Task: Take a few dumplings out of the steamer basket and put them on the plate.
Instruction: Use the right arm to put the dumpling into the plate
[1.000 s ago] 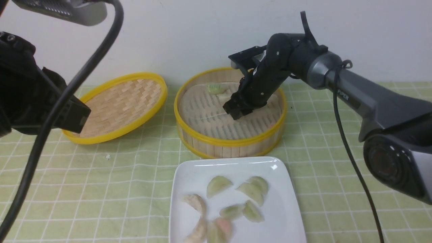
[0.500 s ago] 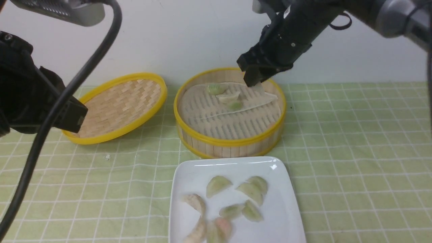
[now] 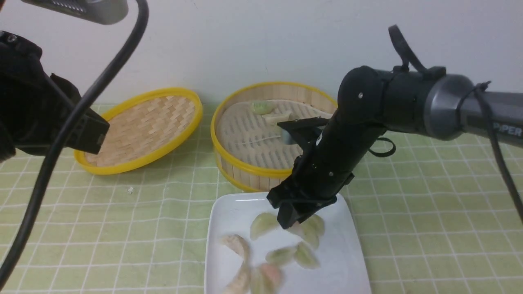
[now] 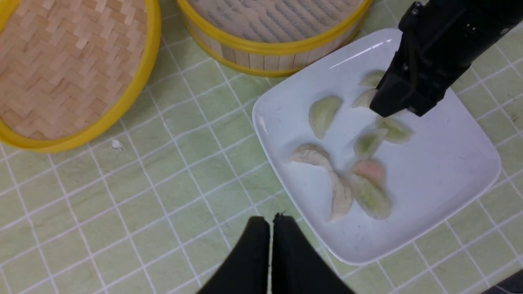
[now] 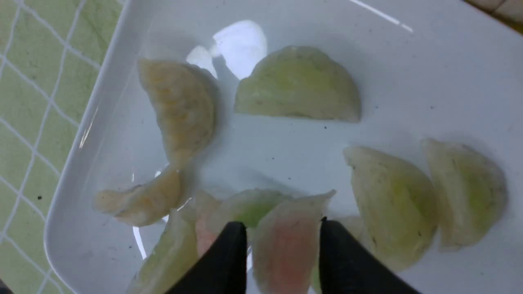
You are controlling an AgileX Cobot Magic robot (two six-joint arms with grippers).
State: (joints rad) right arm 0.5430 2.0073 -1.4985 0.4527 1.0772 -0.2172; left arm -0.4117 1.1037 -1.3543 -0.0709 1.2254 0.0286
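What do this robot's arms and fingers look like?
The right arm is black at the wrist, then a grey tube with white lettering and thin black cable loops. The left arm is black, with a thick black cable. Both have tapered black fingers.

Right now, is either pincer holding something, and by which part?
The right pincer grips a pinkish dumpling by its body, its tip poking out, over the plate. The left pincer is shut on nothing.
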